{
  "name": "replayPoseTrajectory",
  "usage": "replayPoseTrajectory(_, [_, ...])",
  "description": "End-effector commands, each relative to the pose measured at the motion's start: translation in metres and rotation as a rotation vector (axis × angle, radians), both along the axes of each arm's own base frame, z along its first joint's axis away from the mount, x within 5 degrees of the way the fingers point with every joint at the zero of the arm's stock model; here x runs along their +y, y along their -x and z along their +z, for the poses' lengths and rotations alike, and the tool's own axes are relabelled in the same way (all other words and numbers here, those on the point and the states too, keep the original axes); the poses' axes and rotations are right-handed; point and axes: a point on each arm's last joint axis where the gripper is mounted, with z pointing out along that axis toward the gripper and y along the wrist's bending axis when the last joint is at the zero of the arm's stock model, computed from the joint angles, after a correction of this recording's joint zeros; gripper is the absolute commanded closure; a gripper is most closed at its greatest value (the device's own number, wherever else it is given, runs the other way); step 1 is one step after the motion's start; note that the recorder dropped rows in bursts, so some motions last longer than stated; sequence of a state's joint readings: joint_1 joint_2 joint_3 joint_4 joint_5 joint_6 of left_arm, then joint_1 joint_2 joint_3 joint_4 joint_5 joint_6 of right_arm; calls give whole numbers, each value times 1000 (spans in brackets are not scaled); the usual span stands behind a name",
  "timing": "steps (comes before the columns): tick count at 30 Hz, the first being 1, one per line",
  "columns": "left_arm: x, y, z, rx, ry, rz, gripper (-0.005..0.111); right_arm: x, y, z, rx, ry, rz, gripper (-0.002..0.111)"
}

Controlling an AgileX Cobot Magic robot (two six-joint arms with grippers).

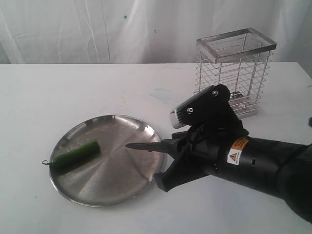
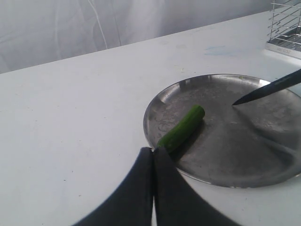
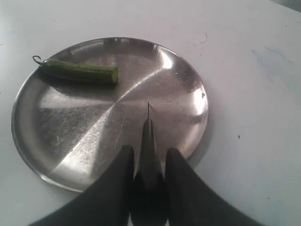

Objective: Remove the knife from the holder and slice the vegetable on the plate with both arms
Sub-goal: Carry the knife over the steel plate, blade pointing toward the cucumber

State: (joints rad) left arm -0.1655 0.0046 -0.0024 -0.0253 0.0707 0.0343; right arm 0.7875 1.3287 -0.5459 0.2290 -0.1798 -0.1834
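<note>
White counter (image 1: pixel 73 92), white draped cloth behind.

One knife (image 1: pixel 144 146): long axis near level, tip pointing toward the plate's middle and the vegetable, blade hanging over the plate's near-right part. Cannot tell if the tip touches the metal. Handle clamped in the right gripper (image 1: pixel 170 151), fingers (image 3: pixel 115 183) closed either side of it.

One vegetable (image 1: pixel 75 154): small dark green cucumber, lying flat on the left part of the plate. Long axis slanted; curled stem end points out over the left rim, cut end points toward plate centre. Well apart from the knife tip.

One plate (image 1: pixel 131 187), round stainless steel, flat on the counter.

One holder (image 1: pixel 235 73), chrome wire basket, upright at the back right, well apart from the plate.

Right arm (image 1: pixel 263 163) enters from the lower right, stretched low and near level over the counter, wrist by the plate's right rim.

Left gripper (image 2: pixel 153 162): fingertips pressed together, holding nothing, held well above the counter, off to the left. Not seen in the exterior view.
</note>
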Motion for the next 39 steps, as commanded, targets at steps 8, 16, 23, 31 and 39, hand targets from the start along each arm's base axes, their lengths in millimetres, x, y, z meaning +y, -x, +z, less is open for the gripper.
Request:
replayPoseTrajectory(8, [0,0,-1,3,3,3,107,15,-10,-43,74,81,1,108])
replayPoseTrajectory(16, [0,0,-1,3,3,3,107,20,-12,-62,160,174,27,108])
replayPoseTrajectory(23, [0,0,-1,3,3,3,107,29,-17,-63,212,247,75,108])
replayPoseTrajectory(31, [0,0,-1,3,3,3,107,36,-21,-70,267,306,106,108])
replayPoseTrajectory(39, [0,0,-1,3,3,3,107,41,-25,-70,290,327,120,108])
